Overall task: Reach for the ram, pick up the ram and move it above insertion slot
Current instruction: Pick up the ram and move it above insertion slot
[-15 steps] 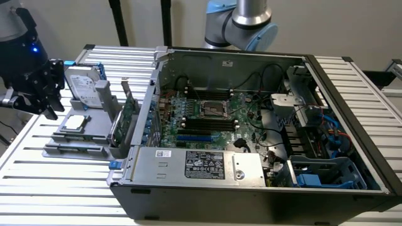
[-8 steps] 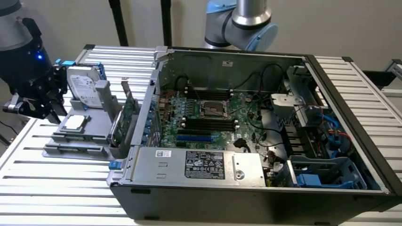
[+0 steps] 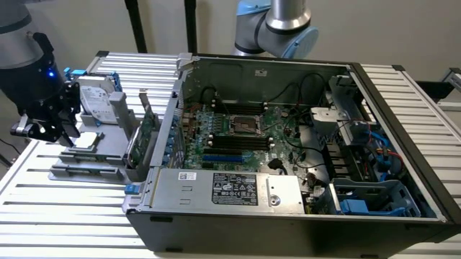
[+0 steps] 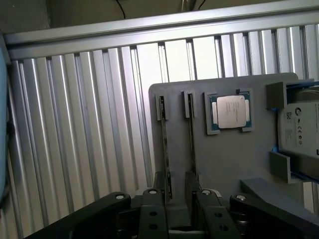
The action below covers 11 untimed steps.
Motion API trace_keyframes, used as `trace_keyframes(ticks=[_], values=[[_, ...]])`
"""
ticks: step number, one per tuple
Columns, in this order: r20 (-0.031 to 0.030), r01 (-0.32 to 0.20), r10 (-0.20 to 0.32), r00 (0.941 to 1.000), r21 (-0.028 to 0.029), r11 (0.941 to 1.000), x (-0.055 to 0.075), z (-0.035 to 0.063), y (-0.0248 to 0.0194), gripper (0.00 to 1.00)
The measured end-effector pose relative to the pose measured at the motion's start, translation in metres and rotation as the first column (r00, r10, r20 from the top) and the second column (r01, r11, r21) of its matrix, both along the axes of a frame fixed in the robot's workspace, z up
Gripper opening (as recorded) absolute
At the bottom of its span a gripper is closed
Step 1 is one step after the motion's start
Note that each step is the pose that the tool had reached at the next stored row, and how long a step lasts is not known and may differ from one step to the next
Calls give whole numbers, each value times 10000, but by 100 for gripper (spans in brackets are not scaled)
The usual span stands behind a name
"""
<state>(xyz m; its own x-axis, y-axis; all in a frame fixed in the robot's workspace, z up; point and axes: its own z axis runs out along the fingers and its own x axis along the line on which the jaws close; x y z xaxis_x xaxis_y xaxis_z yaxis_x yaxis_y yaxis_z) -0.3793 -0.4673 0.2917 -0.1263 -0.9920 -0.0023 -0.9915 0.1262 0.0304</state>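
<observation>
Reaching is the step in hand: the gripper [image 3: 43, 128] hovers, jaws apart and empty, above the ram [image 4: 166, 149], which stands on edge in the grey fixture [image 4: 229, 159] at the exterior view's left. Grasping calls for squaring on that thin edge; a second stick [image 4: 191, 134] just beside and the processor [image 4: 230, 112] crowd it.

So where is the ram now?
In the wrist view the ram stands on edge in the gray holder, beside the processor chip and by the gripper; the holder lies at the exterior view's left.
</observation>
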Motion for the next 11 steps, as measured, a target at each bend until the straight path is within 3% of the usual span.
trace_keyframes(ticks=[11], values=[[0, -497, 497, 9988, 0, 9988, 1, -200, -29, 31]])
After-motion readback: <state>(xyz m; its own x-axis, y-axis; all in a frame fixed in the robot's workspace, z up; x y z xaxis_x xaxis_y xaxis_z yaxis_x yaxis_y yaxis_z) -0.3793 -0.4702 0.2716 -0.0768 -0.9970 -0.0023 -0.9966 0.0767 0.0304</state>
